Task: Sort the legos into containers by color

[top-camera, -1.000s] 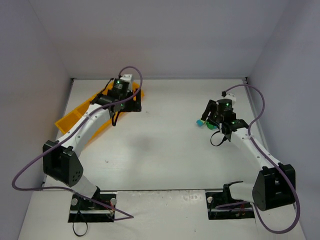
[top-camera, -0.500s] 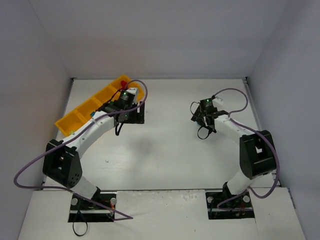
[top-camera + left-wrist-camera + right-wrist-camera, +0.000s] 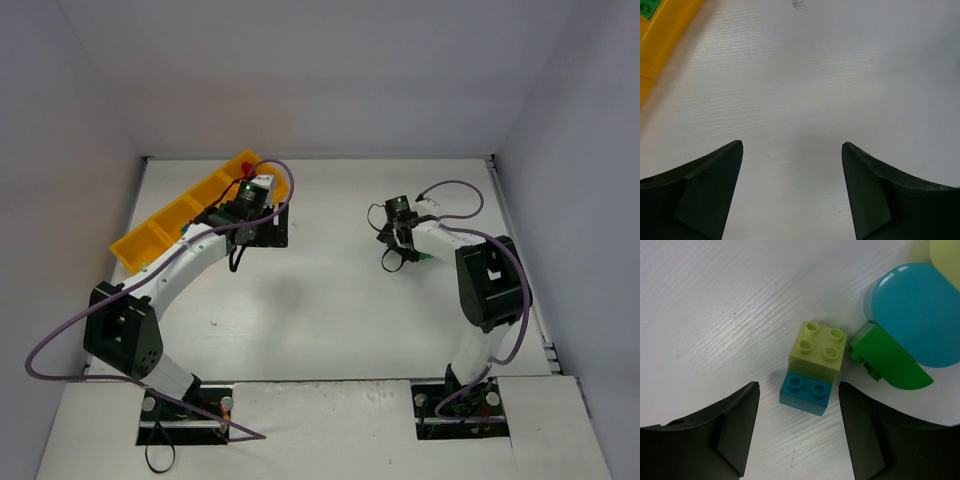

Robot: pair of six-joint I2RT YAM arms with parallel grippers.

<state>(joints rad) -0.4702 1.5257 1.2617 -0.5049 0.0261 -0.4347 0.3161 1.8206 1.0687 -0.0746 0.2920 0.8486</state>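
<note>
White table (image 3: 330, 300), pale lavender-grey walls (image 3: 300, 70)

Left edge crops the tray (image 3: 655, 45) and green brick (image 3: 647, 7).

Inspection for markings: I find no text, label, brand, number or sign that can be read in any view. In my right wrist view, the stud tops of the small yellow-green square plastic brick (image 3: 817, 347) and of the small blue plastic brick (image 3: 805, 392) touching it show no lettering. In my left wrist view, the wall of the long yellow-orange plastic tray (image 3: 662, 30) is plain as far as I can tell.
</note>
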